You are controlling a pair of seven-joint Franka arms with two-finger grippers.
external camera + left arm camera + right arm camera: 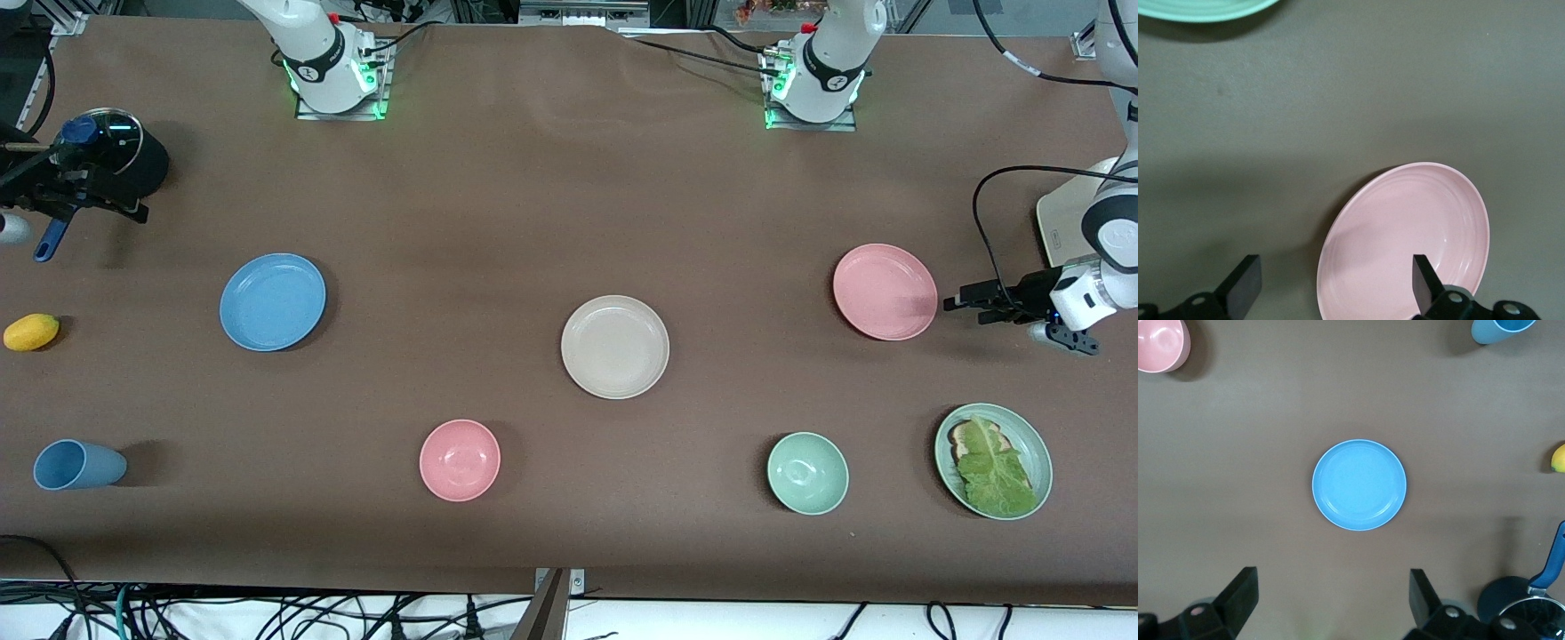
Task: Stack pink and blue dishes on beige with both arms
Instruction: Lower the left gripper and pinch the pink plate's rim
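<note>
The beige plate (615, 347) lies mid-table. The pink plate (885, 292) (1405, 243) lies toward the left arm's end. My left gripper (953, 302) (1337, 267) is low beside its rim and open, with one fingertip (1423, 280) over the plate's edge and nothing held. Toward the right arm's end sits the blue plate (272, 302) (1359, 485). My right gripper (1333, 587) hangs high over the table near that plate, open and empty; it is at the left edge of the front view.
Nearer the front camera are a blue cup (78, 464), a pink bowl (460, 460), a green bowl (807, 473) and a green plate with lettuce (993, 460). A yellow fruit (31, 332) and a lidded black pan (111, 156) sit at the right arm's end.
</note>
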